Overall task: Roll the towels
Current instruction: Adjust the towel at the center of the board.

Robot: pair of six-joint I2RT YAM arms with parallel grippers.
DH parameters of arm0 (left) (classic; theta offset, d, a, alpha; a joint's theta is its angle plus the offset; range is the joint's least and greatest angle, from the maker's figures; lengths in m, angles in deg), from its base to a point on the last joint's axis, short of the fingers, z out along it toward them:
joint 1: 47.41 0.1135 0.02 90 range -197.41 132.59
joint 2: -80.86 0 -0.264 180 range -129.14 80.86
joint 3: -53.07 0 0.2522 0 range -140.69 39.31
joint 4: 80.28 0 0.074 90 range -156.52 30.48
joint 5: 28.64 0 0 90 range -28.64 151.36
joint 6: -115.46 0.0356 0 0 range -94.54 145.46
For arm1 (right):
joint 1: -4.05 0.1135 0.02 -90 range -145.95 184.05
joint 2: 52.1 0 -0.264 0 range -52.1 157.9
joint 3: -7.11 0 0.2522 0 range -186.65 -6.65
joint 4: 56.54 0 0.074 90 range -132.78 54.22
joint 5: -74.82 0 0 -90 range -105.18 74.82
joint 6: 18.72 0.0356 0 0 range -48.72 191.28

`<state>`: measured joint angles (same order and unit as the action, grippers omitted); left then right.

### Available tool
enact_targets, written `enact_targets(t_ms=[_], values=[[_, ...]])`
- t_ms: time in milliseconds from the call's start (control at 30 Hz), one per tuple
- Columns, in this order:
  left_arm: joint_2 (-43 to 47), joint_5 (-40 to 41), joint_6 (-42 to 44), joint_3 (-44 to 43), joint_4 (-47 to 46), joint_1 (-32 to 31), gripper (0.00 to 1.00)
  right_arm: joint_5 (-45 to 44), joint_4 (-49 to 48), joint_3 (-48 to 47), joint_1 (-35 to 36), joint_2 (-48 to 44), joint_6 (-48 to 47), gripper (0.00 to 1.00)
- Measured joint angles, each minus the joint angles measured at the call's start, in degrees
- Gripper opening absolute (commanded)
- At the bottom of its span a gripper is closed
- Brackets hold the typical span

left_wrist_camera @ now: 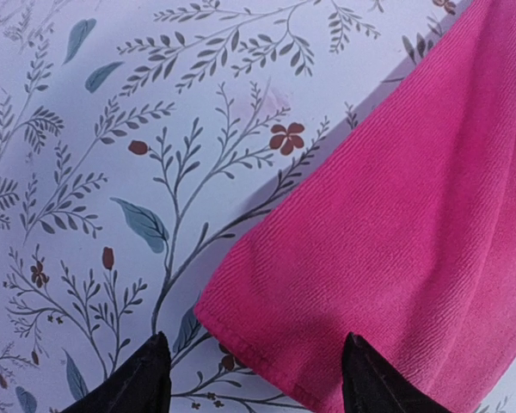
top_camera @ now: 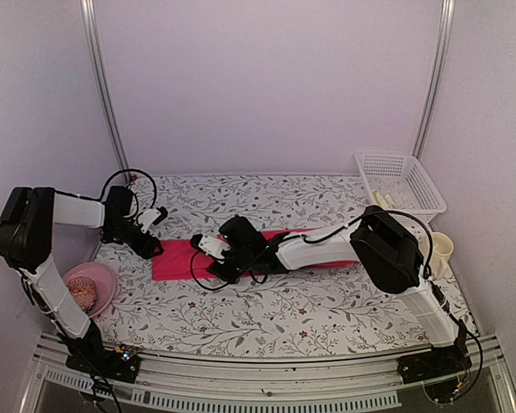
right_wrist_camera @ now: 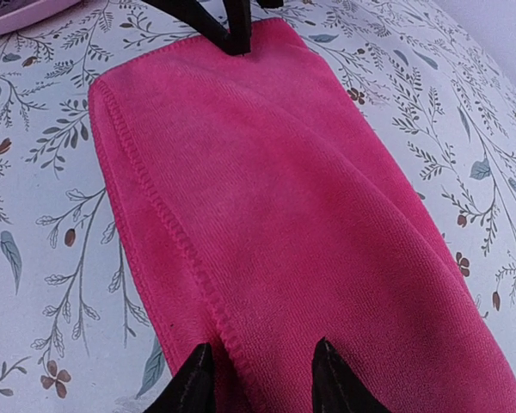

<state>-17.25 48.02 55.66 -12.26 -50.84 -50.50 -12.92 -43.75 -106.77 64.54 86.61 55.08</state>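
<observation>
- While the pink towel (top_camera: 176,258) lies flat as a long folded strip in the middle of the table (top_camera: 267,318), both arms are at its left part. I judge therefore that the rolling is only at its start: no turn of cloth is made yet.
- The left gripper (left_wrist_camera: 254,379) hangs low over the towel's left end with its fingers spread. One fingertip is over the bare table and the other over the corner of the cloth, and nothing is pinched.
- The right gripper (right_wrist_camera: 262,379) is over the same towel, a little further to the right, with its fingers half apart. The stitched hem runs between them, and I see no cloth lifted there.
- The next move, I think, calls for both grippers to take the short left edge, lift it and turn it over onto the strip, keeping the roll straight and tight.
- The second towel I cannot find with certainty. Something pale lies in the white basket (top_camera: 404,176) at the far right, too small to tell.
</observation>
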Motion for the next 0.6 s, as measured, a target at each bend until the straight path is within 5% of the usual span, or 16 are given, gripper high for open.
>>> enact_targets(t_ms=[200, 600], values=[[-0.4, -0.2, 0.0, 0.0, 0.0, 0.0, 0.68, -0.1, -0.2, -1.1, 0.0, 0.1, -0.3, 0.3], [-0.5, -0.2, 0.0, 0.0, 0.0, 0.0, 0.68, 1.4, -0.3, -1.6, 0.0, 0.5, -0.6, 0.32]])
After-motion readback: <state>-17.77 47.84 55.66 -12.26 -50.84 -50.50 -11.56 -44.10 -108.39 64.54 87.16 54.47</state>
